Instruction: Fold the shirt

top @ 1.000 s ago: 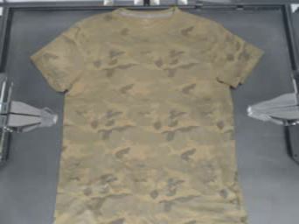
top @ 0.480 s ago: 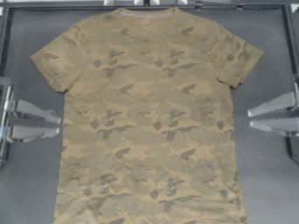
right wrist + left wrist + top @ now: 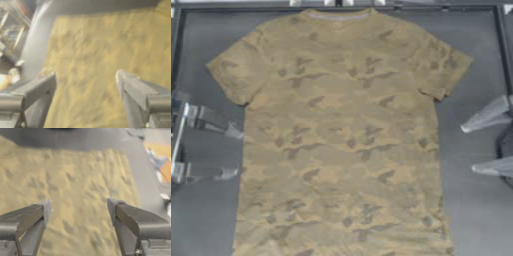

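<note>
The shirt (image 3: 341,135) lies flat, collar away, covering the table (image 3: 204,215), so I should bring my left gripper (image 3: 231,152) and right gripper (image 3: 469,149), both spread wide, evenly onto its side edges.

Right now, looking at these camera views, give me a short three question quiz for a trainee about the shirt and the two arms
1. True or false: the tan, blotchy-patterned short-sleeved fabric shirt lies spread flat with its pale grey collar band toward the top view's upper edge.
2. Which end effector holds the shirt? A) left B) right C) neither
3. Fill in: the jaws of both end effectors are ____.

Key
1. True.
2. C. The left end effector sits at the shirt's left edge and the right end effector off its right edge; neither grips it.
3. Open.
</note>
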### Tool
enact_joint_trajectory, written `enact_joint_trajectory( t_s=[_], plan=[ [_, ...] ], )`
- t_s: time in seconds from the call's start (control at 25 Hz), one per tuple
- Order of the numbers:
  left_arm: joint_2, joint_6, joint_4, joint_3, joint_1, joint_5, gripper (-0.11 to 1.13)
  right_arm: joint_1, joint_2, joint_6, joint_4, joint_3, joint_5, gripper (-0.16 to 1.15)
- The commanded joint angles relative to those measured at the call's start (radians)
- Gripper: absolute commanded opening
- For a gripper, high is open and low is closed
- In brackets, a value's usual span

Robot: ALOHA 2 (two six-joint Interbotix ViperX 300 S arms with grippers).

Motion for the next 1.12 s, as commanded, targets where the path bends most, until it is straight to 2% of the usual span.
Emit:
enact_joint_trajectory(
  t_s=[0.04,0.16,0.28,0.4,0.48,0.52,0.6,0.68,0.8,0.96,1.12],
  plan=[
    [0.067,-0.032,-0.005,-0.061,-0.023,0.075,0.96,0.009,0.084,0.091,0.005,-0.092,0.160,0.98],
    [0.133,-0.114,0.034,-0.110,-0.046,0.176,0.96,0.080,0.169,0.204,-0.061,-0.143,0.264,0.98],
    [0.190,-0.232,0.101,-0.156,-0.097,0.256,0.96,0.186,0.236,0.356,-0.183,-0.186,0.308,0.98],
    [0.253,-0.387,0.210,-0.190,-0.178,0.319,0.95,0.314,0.296,0.537,-0.339,-0.213,0.354,0.98],
    [0.293,-0.506,0.290,-0.218,-0.245,0.382,0.94,0.403,0.341,0.655,-0.417,-0.235,0.390,0.98],
    [0.314,-0.568,0.328,-0.235,-0.279,0.411,0.94,0.437,0.359,0.695,-0.434,-0.242,0.399,0.98],
    [0.357,-0.692,0.410,-0.256,-0.351,0.457,0.94,0.482,0.396,0.758,-0.446,-0.253,0.411,0.98],
    [0.397,-0.787,0.457,-0.265,-0.400,0.477,0.94,0.514,0.434,0.801,-0.446,-0.255,0.411,0.98],
    [0.439,-0.873,0.466,-0.264,-0.454,0.483,0.94,0.543,0.500,0.853,-0.446,-0.258,0.391,0.98],
    [0.508,-0.953,0.466,-0.262,-0.512,0.469,0.94,0.574,0.589,0.902,-0.442,-0.281,0.364,0.98],
    [0.574,-0.977,0.465,-0.276,-0.545,0.449,0.94,0.591,0.675,0.936,-0.436,-0.290,0.333,0.98]
  ],
)
